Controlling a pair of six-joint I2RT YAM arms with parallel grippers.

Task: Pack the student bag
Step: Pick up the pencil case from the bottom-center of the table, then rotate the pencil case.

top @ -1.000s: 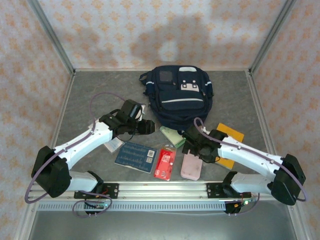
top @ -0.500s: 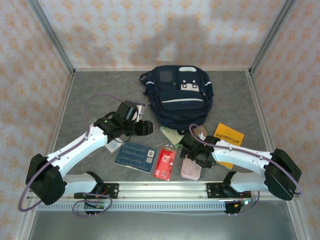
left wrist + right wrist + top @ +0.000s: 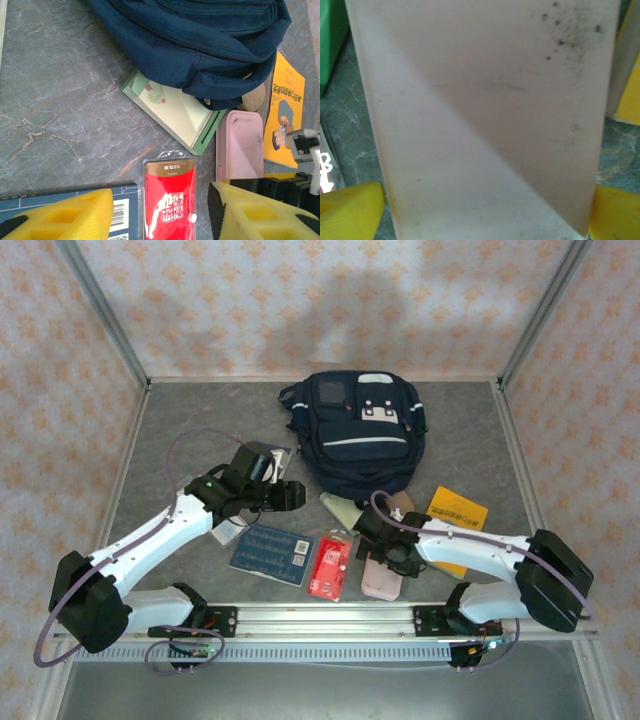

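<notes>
The student bag [image 3: 360, 435], navy with white trim, lies at the back centre of the table; its lower edge shows in the left wrist view [image 3: 200, 40]. My left gripper [image 3: 286, 495] hovers left of the bag, open [image 3: 160, 215], with a red stationery pack [image 3: 170, 200] on the table below the gap. My right gripper [image 3: 385, 552] is low over a pink pencil case [image 3: 382, 578]. Its yellow fingertips [image 3: 350, 210] stand on either side of the case [image 3: 485, 115], open. The case lies flat on the table.
A green notepad [image 3: 345, 510] pokes out from under the bag's front edge. A blue notebook [image 3: 270, 553] and the red pack [image 3: 328, 567] lie near the front rail. An orange booklet [image 3: 455, 520] sits right of the case and a brown round thing [image 3: 402, 502] behind it, at the bag's front edge.
My right gripper has moved left and down onto the pink case, so its fingers now straddle it. The left arm has shifted only slightly.
</notes>
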